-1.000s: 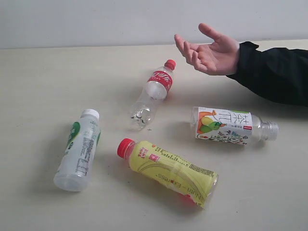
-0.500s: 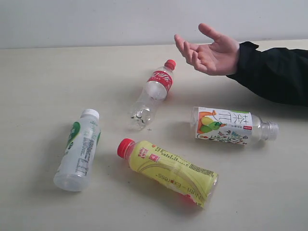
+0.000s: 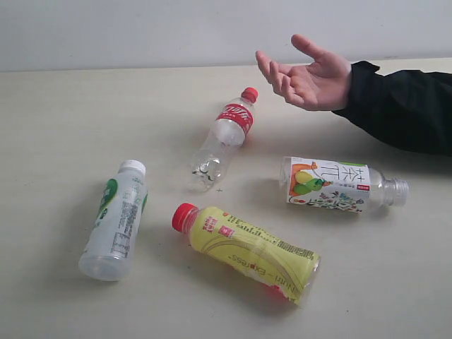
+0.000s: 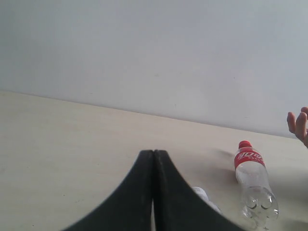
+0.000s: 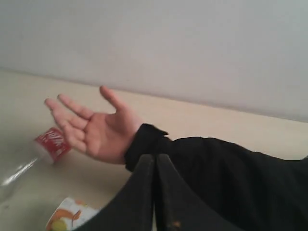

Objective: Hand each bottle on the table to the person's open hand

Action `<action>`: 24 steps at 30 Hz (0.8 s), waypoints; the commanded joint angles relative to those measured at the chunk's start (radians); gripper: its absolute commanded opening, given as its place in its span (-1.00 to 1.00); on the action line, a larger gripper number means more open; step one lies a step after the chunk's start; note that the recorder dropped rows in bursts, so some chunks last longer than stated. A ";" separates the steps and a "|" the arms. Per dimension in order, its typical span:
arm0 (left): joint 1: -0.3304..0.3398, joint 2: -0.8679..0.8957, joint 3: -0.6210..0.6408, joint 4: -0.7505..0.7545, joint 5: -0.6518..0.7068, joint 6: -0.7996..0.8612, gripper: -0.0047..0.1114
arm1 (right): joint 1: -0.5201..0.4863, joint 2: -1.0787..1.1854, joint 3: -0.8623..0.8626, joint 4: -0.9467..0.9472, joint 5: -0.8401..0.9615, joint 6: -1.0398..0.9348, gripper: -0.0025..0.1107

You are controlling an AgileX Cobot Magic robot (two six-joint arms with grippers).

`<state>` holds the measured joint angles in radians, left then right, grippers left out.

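Note:
Four bottles lie flat on the cream table (image 3: 63, 113). A yellow-labelled bottle with red cap (image 3: 247, 251) is nearest the front. The white-green bottle (image 3: 115, 219) lies at the left. Mid-table is the clear bottle with red label and cap (image 3: 224, 138), also in the left wrist view (image 4: 252, 180). To the right rests the fruit-label bottle (image 3: 335, 185). The person's open hand (image 3: 305, 76) is held palm up at the back right on a black sleeve (image 3: 402, 106). Neither gripper shows in the exterior view. My left gripper (image 4: 153, 155) and right gripper (image 5: 155, 159) are both shut on nothing.
A plain pale wall (image 3: 141, 32) runs behind the table's far edge. The black-sleeved arm reaches in from the right over the table. In the right wrist view the hand (image 5: 94, 127) and sleeve (image 5: 226, 168) are ahead of my right gripper.

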<state>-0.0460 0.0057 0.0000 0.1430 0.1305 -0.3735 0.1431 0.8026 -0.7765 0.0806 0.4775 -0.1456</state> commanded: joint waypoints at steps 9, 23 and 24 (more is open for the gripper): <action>-0.004 -0.006 0.000 0.003 -0.005 0.001 -0.92 | 0.167 0.267 -0.194 0.242 0.419 -0.391 -0.86; -0.004 -0.006 0.000 0.003 -0.005 0.001 -0.92 | 0.327 0.507 -0.351 0.201 0.649 -0.439 -0.81; -0.004 -0.006 0.000 0.003 -0.005 0.001 -0.92 | 0.340 0.521 -0.351 0.188 0.647 -0.439 -0.81</action>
<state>-0.0460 0.0057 0.0000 0.1430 0.1305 -0.3735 0.4537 1.2964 -1.1180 0.2935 1.1323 -0.5654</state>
